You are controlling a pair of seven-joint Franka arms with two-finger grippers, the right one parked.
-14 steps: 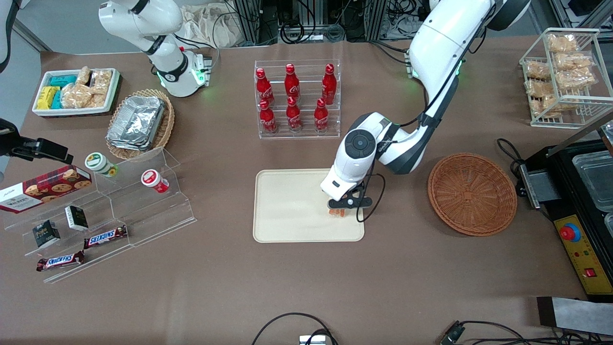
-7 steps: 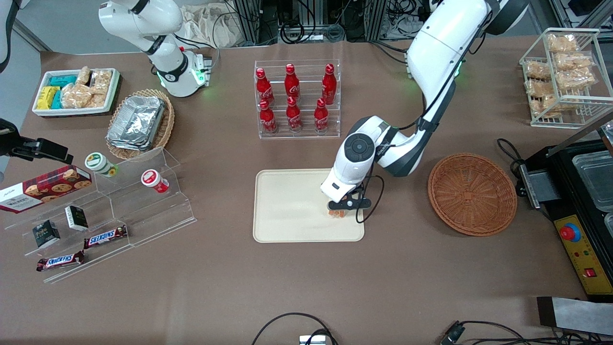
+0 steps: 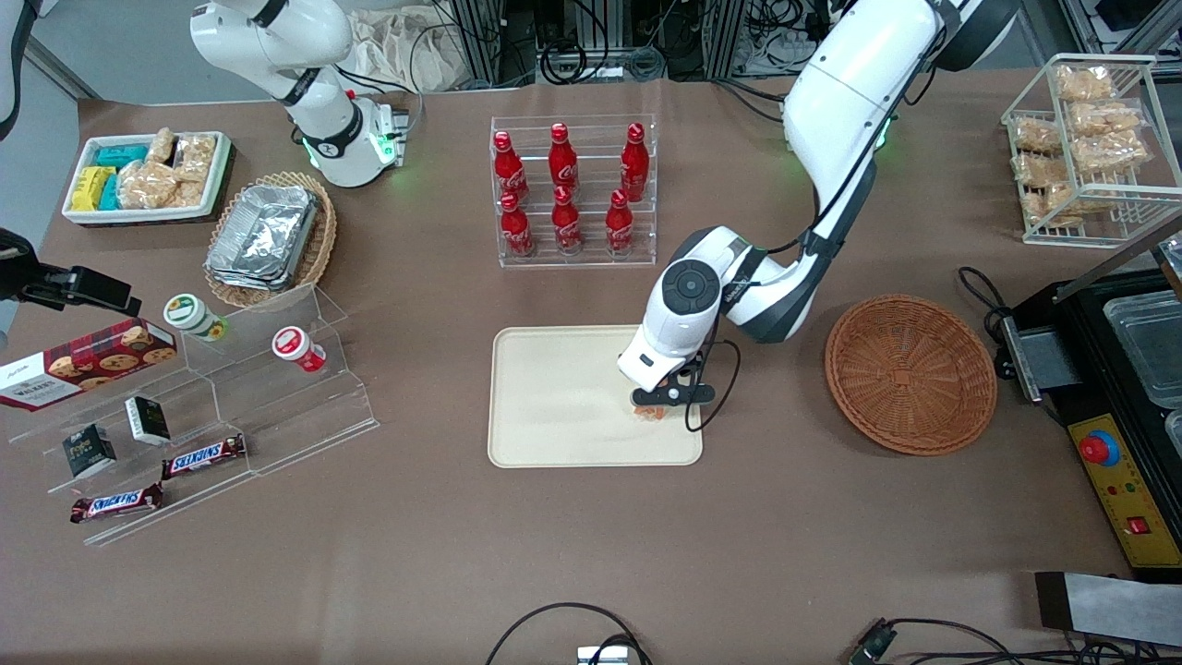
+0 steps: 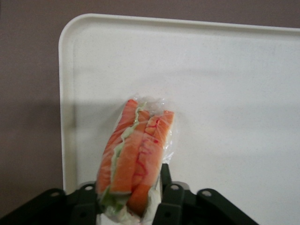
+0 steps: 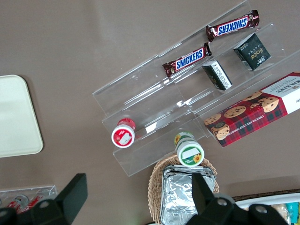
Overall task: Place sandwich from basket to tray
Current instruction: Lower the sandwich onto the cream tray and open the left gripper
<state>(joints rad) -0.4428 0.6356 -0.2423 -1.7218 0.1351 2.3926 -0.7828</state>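
Observation:
The sandwich (image 3: 649, 412), a clear-wrapped wedge with orange-red and green filling, is held between the fingers of the left gripper (image 3: 652, 405). In the left wrist view the gripper (image 4: 129, 183) is shut on the sandwich (image 4: 138, 150), filling edge facing the camera. It lies on the cream tray (image 3: 563, 397), near the tray's end closest to the basket. The tray's rounded corner (image 4: 68, 33) shows beside it. The round reddish-brown wicker basket (image 3: 910, 374) lies empty beside the tray, toward the working arm's end.
A clear rack of red cola bottles (image 3: 568, 189) stands farther from the camera than the tray. Clear stepped shelves with snack bars and cups (image 3: 231, 397) lie toward the parked arm's end. A black machine (image 3: 1122, 388) and a wire rack of bagged snacks (image 3: 1085, 139) stand past the basket.
The wrist has shifted slightly over the tray's basket-side end with the sandwich still gripped. The sandwich stays in almost the same spot.

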